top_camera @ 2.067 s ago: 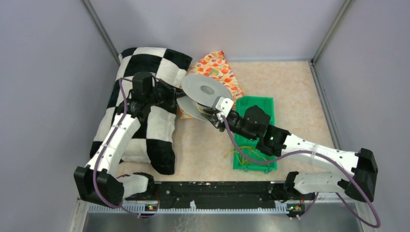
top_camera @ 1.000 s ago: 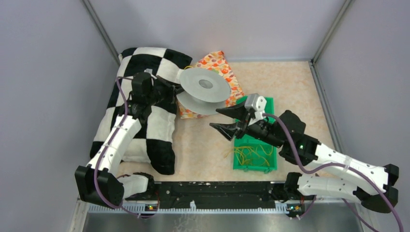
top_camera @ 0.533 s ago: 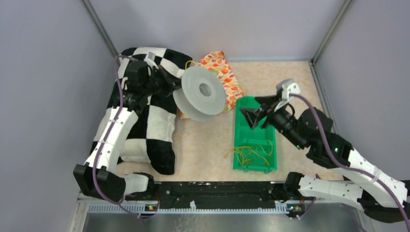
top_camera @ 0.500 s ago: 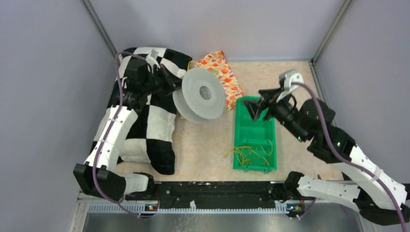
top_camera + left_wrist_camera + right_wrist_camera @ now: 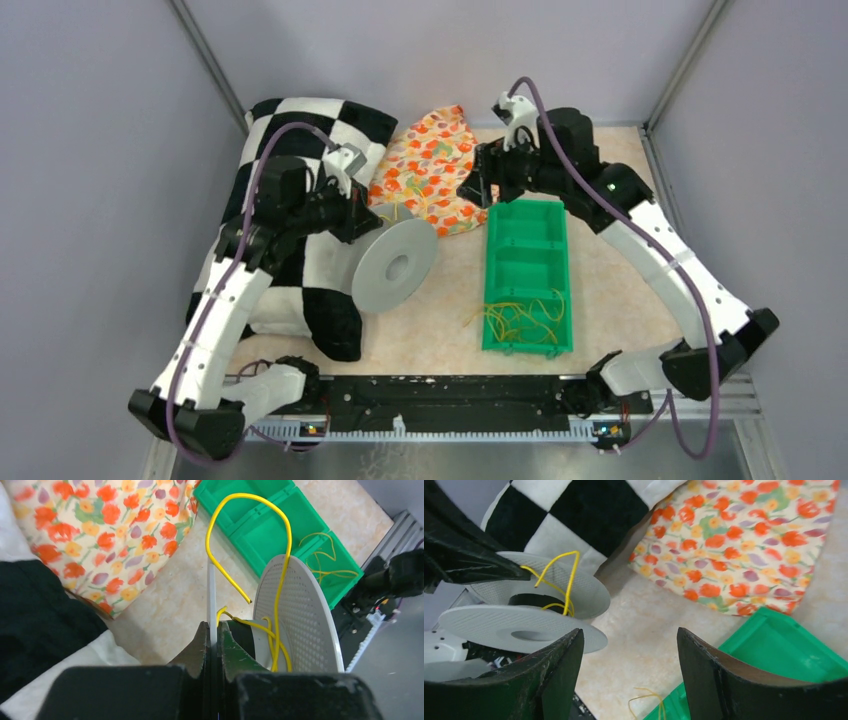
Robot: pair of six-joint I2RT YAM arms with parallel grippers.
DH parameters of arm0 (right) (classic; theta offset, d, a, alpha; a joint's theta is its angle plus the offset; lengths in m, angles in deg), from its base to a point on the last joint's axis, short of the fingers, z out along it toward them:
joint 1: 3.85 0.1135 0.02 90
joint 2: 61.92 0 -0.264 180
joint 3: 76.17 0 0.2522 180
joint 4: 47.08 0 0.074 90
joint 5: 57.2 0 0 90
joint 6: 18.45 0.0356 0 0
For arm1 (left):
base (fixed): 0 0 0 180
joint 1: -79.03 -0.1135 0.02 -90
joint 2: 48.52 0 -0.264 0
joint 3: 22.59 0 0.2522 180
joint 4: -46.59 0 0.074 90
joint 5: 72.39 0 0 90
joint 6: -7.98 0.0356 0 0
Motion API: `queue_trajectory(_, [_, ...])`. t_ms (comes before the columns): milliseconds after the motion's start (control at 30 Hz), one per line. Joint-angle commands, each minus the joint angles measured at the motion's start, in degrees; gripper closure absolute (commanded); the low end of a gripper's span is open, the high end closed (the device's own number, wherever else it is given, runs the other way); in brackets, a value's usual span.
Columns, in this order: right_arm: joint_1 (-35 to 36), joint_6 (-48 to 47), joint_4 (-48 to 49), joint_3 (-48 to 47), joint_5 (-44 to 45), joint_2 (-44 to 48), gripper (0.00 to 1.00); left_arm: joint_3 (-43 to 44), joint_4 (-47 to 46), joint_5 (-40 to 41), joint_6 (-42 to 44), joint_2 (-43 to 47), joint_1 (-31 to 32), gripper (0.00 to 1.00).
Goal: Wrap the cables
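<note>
A bunch of thin yellow cables [image 5: 520, 318] lies in loose loops in the near compartment of the green tray [image 5: 527, 240]. One strand is wound round the hub of the grey spool [image 5: 393, 265], and its free end arcs up in the left wrist view [image 5: 250, 540]. My left gripper [image 5: 350, 215] is shut on the thin edge of one spool flange [image 5: 212, 595] and holds the spool on its side above the table. My right gripper [image 5: 478, 185] is open and empty, over the gap between the floral cloth and the tray's far end. The right wrist view shows the spool [image 5: 524, 622] beyond its left finger.
A black-and-white checkered pillow [image 5: 300, 125] fills the left side under my left arm. A floral cloth [image 5: 430, 170] lies at the back centre. The tray's two far compartments [image 5: 260, 525] hold nothing. Grey walls close in the back and both sides.
My right gripper let go near the spool, opened, and swung back to the tray's far end. My left gripper brought the spool nearer, turned on its side.
</note>
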Motion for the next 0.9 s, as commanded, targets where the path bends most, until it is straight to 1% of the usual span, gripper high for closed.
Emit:
queue_trajectory(0, [1.32, 3.69, 1.11, -4.45, -9.1, -4.09, 0.32, -3.33, -6.47, 0.6, 10.64, 8.18, 0.85, 1.0])
queue_trajectory(200, [8.32, 4.71, 3.89, -7.44, -6.72, -8.73, 0.32, -6.11, -7.19, 0.99, 15.8, 11.0, 1.26, 1.0])
queue_trajectory(367, [10.24, 6.19, 7.14, -7.6, -6.16, -9.86, 0.32, -7.27, -7.14, 1.44, 17.69, 12.15, 1.69, 1.0])
queue_trajectory(567, [11.96, 5.34, 6.55, -9.01, -5.9, -13.15, 0.33, -7.22, -7.75, 0.05, 17.56, 13.18, 1.82, 1.0])
queue_trajectory(700, [12.09, 3.28, 7.31, -7.43, -1.74, -14.49, 0.34, -7.57, -8.26, -0.93, 17.11, 13.7, 1.81, 1.0])
queue_trajectory(767, [12.08, 2.98, 7.34, -7.47, 0.34, -15.12, 0.38, -8.02, -9.3, -1.77, 16.63, 14.17, 1.82, 1.0])
queue_trajectory(867, [12.08, 3.23, 7.91, -7.59, 0.02, -15.7, 0.49, -8.4, -9.68, -2.05, 16.42, 14.5, 1.82, 1.0])
